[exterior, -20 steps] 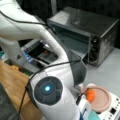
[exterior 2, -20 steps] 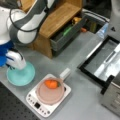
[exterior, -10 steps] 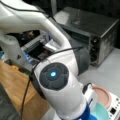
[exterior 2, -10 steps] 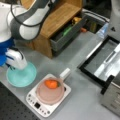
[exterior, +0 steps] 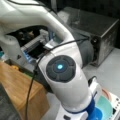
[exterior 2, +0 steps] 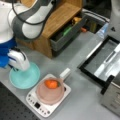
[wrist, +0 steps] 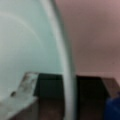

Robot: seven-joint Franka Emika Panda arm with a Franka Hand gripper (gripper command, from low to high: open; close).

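Observation:
A teal plate [exterior 2: 28, 77] [exterior: 107, 108] is held above the grey table at a front view's lower left, and a sliver of it shows past the arm. My gripper [exterior 2: 15, 69] stands over its left edge, its white hand tilted down. In the wrist view the plate [wrist: 25, 45] fills the left side and its rim runs straight between the dark fingers [wrist: 50, 95], which sit against it on both sides. The gripper [wrist: 69, 100] looks shut on the rim. Next to the plate, a pink bowl [exterior 2: 48, 96] with an orange object [exterior 2: 51, 83] in it rests on a white cooktop [exterior 2: 37, 106].
A wooden cabinet [exterior 2: 62, 17] with an open drawer of small items stands behind the plate. A black oven with its door folded down [exterior 2: 105, 62] takes up the right side. In a front view the arm [exterior: 62, 70] hides most of the table; the oven [exterior: 100, 32] sits behind it.
The arm has swung closer to the camera and higher, now hiding the bowl in a front view. The gripper is on the plate's left rim; the plate has moved up with it, and the bowl has not moved.

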